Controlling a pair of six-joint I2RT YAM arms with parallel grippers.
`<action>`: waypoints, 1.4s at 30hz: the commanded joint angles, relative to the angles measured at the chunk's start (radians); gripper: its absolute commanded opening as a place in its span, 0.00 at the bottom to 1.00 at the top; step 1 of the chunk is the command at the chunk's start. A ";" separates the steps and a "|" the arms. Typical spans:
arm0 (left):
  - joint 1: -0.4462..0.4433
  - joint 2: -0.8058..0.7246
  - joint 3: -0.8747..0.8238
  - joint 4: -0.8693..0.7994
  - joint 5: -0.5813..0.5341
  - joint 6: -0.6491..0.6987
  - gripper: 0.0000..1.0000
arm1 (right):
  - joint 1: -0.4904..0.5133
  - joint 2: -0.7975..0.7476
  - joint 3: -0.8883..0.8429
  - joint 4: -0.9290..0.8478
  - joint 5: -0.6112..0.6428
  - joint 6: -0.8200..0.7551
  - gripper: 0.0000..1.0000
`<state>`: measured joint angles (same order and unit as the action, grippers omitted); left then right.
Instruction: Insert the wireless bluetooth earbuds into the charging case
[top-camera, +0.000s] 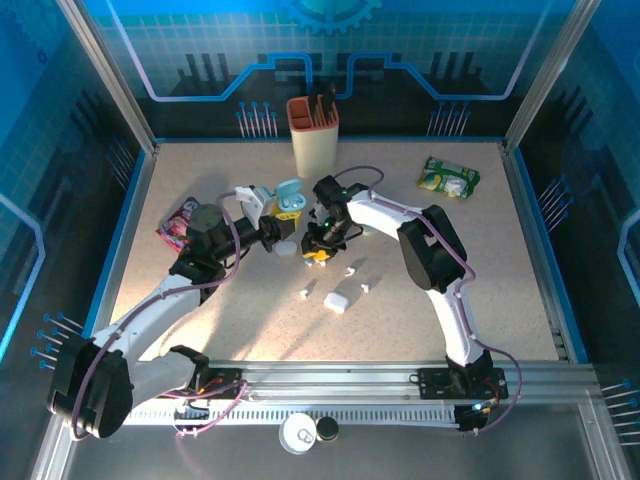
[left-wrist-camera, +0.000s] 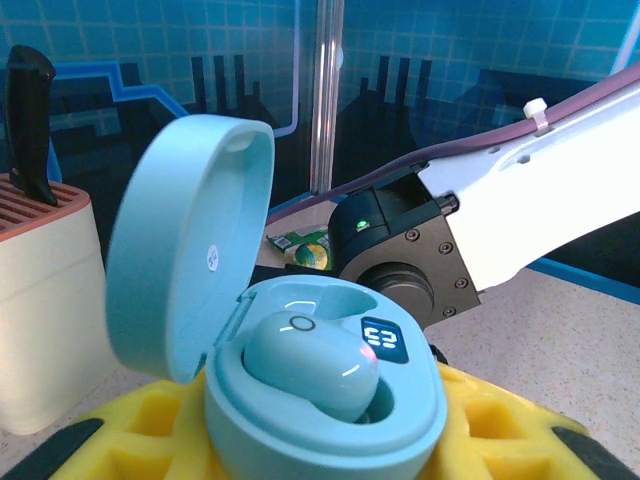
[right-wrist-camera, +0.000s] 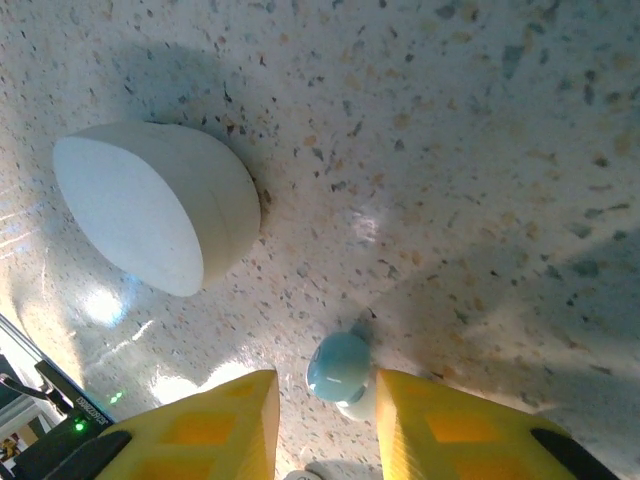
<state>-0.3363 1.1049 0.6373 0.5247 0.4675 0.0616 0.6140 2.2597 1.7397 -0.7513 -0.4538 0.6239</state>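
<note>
- Right gripper (right-wrist-camera: 325, 388) is down at the table (right-wrist-camera: 470, 150), its yellow fingers standing narrowly apart with a light-blue earbud (right-wrist-camera: 338, 365) right between the tips.
- The bud sits close against one finger, and a sliver of table shows between it and the other, so I'd call this a straddle, not a grip.
- To do this well, squeeze gently and squarely. The bud is tiny and rounded, and an off-centre pinch could squirt it out across the smooth tabletop.
- Centre the jaws on the bud's body first, then lift straight up.
- A white rounded case (right-wrist-camera: 150, 215) lies nearby on the table, well clear of the fingers and no obstacle.
- Left gripper (left-wrist-camera: 325, 450) has the light-blue charging case (left-wrist-camera: 330, 425) clamped from both sides, lid swung open and mouth facing up.
- One earbud (left-wrist-camera: 310, 365) is already seated in the case. Whether the slot beside it is free is hard to read from here.
- From above, the charging case is held up just beside the right gripper — a short carry once the bud is secure.
- Several small white buds (top-camera: 303, 293) lie loose on the table nearer the arm bases.
</note>
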 joint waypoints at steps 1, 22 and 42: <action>0.010 0.002 -0.008 0.000 0.015 0.032 0.35 | 0.012 0.033 0.028 -0.029 -0.023 -0.014 0.30; 0.010 -0.004 -0.013 -0.022 0.008 0.050 0.35 | 0.022 0.131 0.139 -0.170 0.041 -0.063 0.20; 0.010 -0.010 -0.002 -0.038 0.026 0.068 0.35 | -0.121 -0.158 -0.068 -0.136 0.123 -0.139 0.19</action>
<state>-0.3363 1.1057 0.6365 0.4755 0.4679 0.1120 0.5461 2.1536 1.7355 -0.8742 -0.3603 0.5213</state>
